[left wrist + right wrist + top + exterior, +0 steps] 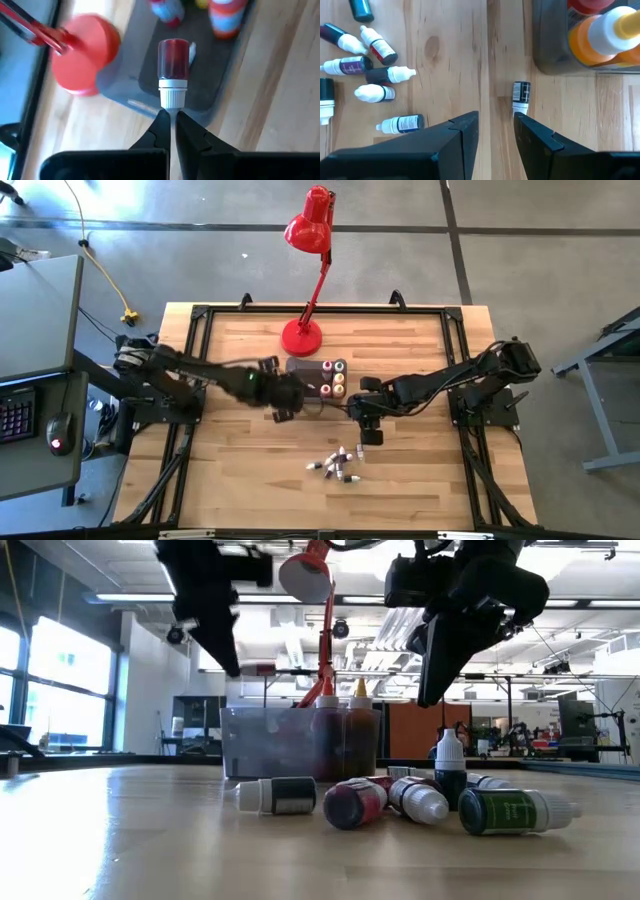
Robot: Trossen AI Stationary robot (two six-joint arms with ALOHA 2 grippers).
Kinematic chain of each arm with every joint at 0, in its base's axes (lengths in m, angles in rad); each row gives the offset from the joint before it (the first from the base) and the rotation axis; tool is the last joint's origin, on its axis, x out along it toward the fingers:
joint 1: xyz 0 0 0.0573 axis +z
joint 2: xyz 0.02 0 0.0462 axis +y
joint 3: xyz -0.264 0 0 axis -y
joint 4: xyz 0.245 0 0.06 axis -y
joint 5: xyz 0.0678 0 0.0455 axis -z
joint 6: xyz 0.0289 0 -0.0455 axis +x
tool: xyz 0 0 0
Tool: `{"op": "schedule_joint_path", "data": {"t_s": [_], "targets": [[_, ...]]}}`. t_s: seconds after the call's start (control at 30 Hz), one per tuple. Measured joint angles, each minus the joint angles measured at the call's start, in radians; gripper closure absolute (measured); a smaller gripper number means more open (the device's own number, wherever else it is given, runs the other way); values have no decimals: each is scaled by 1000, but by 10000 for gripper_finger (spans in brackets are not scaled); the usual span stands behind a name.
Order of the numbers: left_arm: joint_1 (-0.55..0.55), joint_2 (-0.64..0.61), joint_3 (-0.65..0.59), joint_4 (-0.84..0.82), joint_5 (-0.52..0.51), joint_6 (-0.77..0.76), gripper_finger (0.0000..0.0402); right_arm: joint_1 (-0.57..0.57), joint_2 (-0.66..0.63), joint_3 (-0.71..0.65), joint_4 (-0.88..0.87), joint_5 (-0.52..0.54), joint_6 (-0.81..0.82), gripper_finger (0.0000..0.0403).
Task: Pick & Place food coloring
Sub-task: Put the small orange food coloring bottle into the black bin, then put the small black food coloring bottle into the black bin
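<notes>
Tiny red food coloring bottle [173,64], ribbed white cap

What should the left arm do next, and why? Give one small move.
Probably bring the left pincer over the grey tub and open it to release the red bottle. Its fingers are shut, and the red bottle seems to be held by its cap tip between them, in the air by the tub.

Both arms are dark, near-black, built of slim jointed links with bulkier housings at the joints. The left gripper [171,120] has two black fingers tapering to points. The right gripper [496,125] has broad, angular, matte black fingers.
</notes>
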Motion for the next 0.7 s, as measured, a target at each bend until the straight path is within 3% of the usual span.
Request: {"op": "schedule_joint_path", "data": {"t_s": [0.13, 0.3, 0.43, 0.7], "targets": [[126, 30, 0, 61, 190, 174, 400, 0, 0, 0, -3, 0, 0, 286], [233, 52, 0, 134, 332, 280, 400, 0, 0, 0, -4, 0, -1, 286], [278, 65, 0, 202, 362, 340, 390, 0, 0, 0, 0, 12, -50, 286], [310, 87, -4, 178, 366, 367, 322, -12, 14, 0, 5, 25, -29, 283]]}}
